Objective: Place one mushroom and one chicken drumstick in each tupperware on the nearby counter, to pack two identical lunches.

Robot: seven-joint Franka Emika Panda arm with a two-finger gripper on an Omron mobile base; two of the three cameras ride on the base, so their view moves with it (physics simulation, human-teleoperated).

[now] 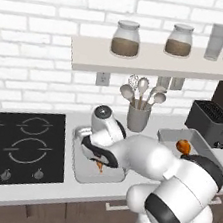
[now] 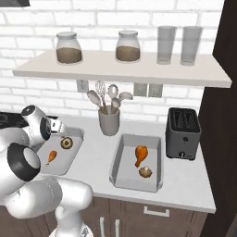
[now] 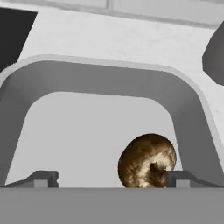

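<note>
A pale grey-white kitchen counter (image 2: 185,185) over dark wooden cabinets carries two light-grey tupperware trays: the left tray (image 2: 74,155) sits just beside a black stovetop (image 1: 23,143), the right tray (image 2: 121,157) stands near a black toaster (image 2: 183,133). A grey utensil crock (image 2: 109,122) holding spoons and a whisk stands at the back, between the two trays.

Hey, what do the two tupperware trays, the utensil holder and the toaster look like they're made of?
The two tupperware trays look like matte light-grey plastic: smooth walls, rounded corners, no shine. The utensil holder looks like dull grey ceramic or stoneware, though painted metal is possible; it is opaque and thick-looking. The toaster looks like dark matte metal or plastic, with only faint highlights.
</note>
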